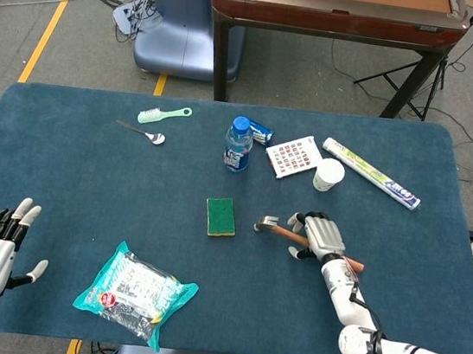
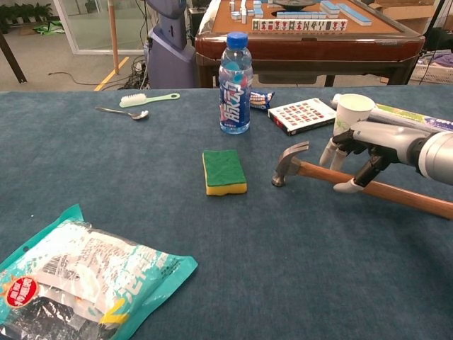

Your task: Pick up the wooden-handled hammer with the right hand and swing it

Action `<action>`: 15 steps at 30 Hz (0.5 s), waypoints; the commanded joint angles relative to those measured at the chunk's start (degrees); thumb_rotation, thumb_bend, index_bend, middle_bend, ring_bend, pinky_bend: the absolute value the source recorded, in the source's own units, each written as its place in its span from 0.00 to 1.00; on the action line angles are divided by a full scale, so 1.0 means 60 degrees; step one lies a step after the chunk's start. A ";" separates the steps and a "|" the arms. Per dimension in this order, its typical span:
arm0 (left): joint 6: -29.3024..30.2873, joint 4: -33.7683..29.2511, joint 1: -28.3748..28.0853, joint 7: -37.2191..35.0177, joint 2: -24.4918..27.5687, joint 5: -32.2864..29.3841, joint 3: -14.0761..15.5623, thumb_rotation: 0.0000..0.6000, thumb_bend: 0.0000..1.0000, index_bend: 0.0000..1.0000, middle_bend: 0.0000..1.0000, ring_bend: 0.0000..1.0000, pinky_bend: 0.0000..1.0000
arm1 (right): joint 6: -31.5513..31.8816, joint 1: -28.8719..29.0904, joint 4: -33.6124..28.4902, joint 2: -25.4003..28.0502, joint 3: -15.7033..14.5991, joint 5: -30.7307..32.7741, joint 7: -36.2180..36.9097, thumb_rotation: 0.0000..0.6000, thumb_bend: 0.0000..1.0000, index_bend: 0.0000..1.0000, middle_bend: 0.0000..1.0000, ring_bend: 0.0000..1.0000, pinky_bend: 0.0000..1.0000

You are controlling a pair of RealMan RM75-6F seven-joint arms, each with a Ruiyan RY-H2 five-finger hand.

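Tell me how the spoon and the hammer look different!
The spoon is small and all shiny metal; the hammer is bigger, with a metal head and a wooden handle. The spoon lies by the green brush at the far left; the hammer has the right hand over its handle. Both lie flat on the blue table.

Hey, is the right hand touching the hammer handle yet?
Cannot tell. In the chest view the right hand arches over the hammer handle, fingers down on either side, but neither view plainly shows contact or a gap.
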 commanded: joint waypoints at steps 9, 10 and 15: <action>-0.0024 0.0095 0.0016 -0.0050 -0.0033 -0.0069 -0.0021 1.00 0.23 0.00 0.00 0.00 0.00 | -0.0170 0.0435 0.0243 -0.0138 -0.0187 0.0506 -0.0004 1.00 0.38 0.36 0.41 0.18 0.14; -0.0024 0.0104 0.0020 -0.0051 -0.0038 -0.0077 -0.0023 1.00 0.23 0.00 0.00 0.00 0.00 | -0.0192 0.0465 0.0257 -0.0144 -0.0200 0.0536 0.0008 1.00 0.39 0.36 0.41 0.19 0.14; -0.0011 0.0124 0.0035 -0.0054 -0.0042 -0.0095 -0.0032 1.00 0.23 0.00 0.00 0.00 0.00 | -0.0260 0.0612 0.0312 -0.0185 -0.0269 0.0656 0.0056 1.00 0.45 0.38 0.42 0.20 0.14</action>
